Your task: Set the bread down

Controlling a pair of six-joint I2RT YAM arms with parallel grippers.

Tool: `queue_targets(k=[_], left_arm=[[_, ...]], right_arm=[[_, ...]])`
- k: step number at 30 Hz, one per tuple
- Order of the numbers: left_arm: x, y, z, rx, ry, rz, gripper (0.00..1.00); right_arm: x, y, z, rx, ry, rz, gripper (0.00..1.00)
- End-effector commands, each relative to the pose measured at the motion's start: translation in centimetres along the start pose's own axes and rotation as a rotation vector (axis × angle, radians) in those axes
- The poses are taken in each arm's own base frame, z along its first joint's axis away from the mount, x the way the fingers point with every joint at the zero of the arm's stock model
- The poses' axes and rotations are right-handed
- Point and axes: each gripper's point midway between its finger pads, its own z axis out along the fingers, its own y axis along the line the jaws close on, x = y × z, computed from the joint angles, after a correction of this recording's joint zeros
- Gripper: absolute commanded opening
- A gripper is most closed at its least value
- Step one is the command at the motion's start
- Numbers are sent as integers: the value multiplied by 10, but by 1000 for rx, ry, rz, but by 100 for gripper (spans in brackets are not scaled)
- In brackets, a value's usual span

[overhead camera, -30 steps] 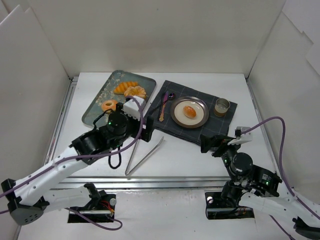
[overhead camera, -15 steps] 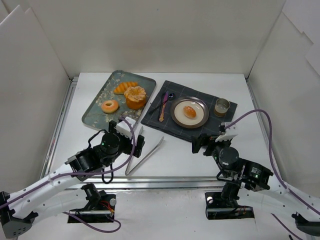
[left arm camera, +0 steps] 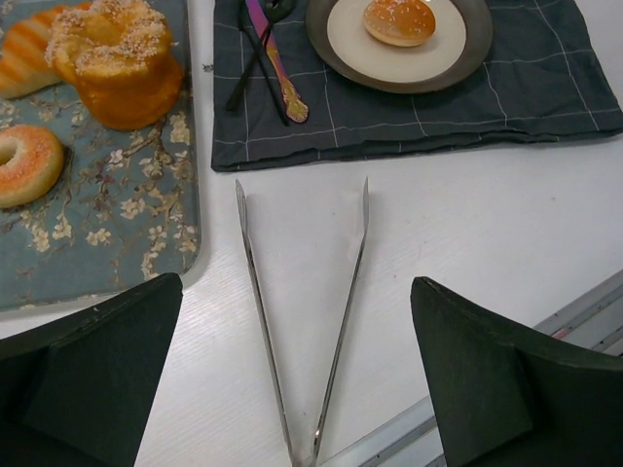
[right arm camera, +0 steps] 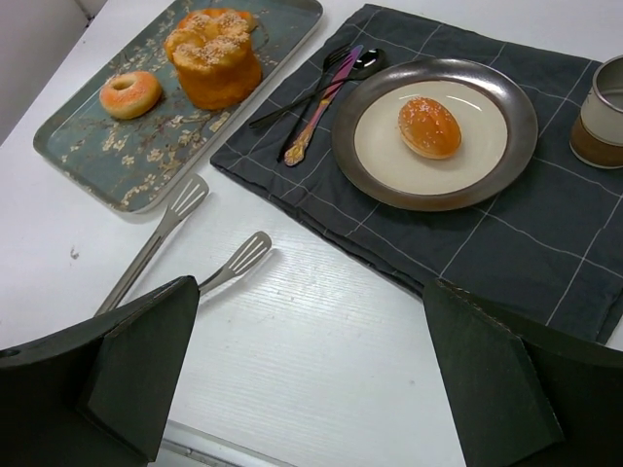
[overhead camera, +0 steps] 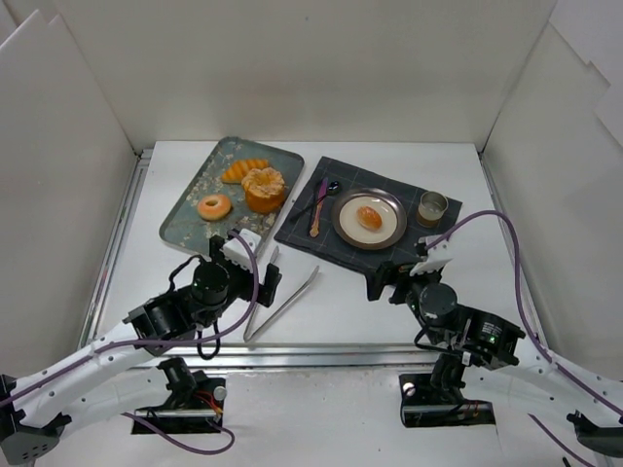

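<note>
A second ago my left arm was stretched over the tray to the left of the plate. Now it is pulled back toward the near edge of the bench, well apart from the plate on its near-left side. My left fingers are spread wide and hold nothing. Between them, in my wrist view, the tongs lie flat on the bench, on the near-left side of the plate.

My right arm has slid a little left and sits on the near side of the plate. My right fingers are also wide apart and empty.

The bread has not moved. It rests alone on the pale middle of the plate, upright, its glazed top catching the light, and nothing touches it. The donut and the big ridged bun are on the tray, left of the plate, with a further orange pastry behind them.

I take it the placing is done: the bread is down, both hands have let go, and what I see now is the pull-back. I judge nothing remains but to keep my arms clear of the plate so that I don't nudge it.
</note>
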Motion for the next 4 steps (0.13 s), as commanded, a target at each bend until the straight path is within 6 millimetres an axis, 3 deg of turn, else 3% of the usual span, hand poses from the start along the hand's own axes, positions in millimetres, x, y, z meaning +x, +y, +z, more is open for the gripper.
queue_targets(k=[1, 4], left_arm=[[-23, 0, -5, 3, -81, -22, 100], [-23, 0, -5, 0, -82, -24, 100]], right_arm=[[-30, 12, -1, -29, -74, 58, 98], [-31, 13, -2, -35, -77, 58, 98]])
